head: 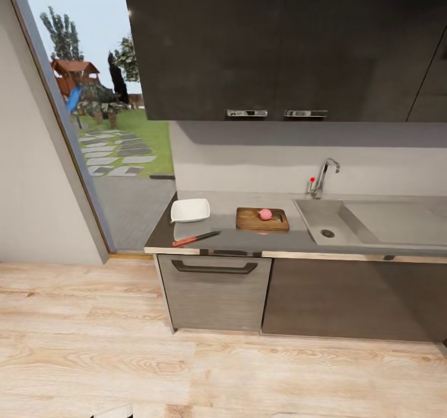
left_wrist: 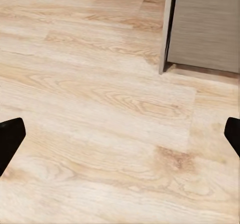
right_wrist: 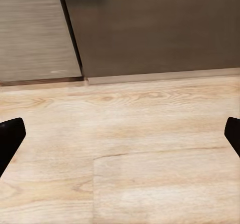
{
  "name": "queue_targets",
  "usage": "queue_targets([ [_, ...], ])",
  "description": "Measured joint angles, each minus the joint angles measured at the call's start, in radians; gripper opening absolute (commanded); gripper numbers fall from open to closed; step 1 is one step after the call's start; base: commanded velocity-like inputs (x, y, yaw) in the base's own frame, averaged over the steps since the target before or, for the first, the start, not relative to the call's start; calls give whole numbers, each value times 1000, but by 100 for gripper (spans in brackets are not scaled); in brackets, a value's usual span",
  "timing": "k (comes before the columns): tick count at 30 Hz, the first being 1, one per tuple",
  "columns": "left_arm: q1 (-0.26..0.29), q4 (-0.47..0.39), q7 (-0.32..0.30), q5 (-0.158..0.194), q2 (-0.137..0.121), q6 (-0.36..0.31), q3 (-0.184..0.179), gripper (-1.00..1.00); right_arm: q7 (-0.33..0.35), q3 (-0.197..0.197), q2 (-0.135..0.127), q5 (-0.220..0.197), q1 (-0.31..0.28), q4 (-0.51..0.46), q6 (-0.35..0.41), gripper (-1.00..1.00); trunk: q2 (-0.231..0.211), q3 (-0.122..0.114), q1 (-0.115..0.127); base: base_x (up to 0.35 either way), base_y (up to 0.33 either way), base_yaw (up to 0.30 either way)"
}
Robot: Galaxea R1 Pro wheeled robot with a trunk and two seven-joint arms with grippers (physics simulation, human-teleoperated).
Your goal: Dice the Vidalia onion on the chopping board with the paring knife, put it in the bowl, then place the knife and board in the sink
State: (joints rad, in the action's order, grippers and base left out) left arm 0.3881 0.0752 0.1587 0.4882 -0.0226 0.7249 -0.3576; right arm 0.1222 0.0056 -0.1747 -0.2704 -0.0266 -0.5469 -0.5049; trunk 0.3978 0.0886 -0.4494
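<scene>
Robot standing back from the tabletop; cutting station laid out, both claws idle.

The Vidalia onion [head: 265, 214] rests on the chopping board [head: 251, 221], out of the sink [head: 323, 222] just beside it. The paring knife [head: 196, 238] lies near the tabletop [head: 230, 239] front edge, within reach; the bowl [head: 190, 210] sits close behind it. The left claw [left_wrist: 120, 139] and right claw [right_wrist: 120, 139] are spread wide, holding nothing, aimed at the floor [head: 93, 343]. Judgement: dicing not yet begun.

My tabletop [head: 248, 241] is glossy grey; the bowl [head: 190, 210] white, the chopping board [head: 262, 219] brown wood under a pink onion [head: 265, 214]. The paring knife [head: 195, 238] has an orange-red handle. The floor [head: 186, 368] is pale grained wood.
</scene>
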Motion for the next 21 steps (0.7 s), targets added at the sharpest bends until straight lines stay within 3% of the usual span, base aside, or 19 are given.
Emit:
queue_targets([
  [21,0,0,-3,0,0,-1,-1,100,0,0,0,0,0,0,0,100,0,0,0,79,261,0],
])
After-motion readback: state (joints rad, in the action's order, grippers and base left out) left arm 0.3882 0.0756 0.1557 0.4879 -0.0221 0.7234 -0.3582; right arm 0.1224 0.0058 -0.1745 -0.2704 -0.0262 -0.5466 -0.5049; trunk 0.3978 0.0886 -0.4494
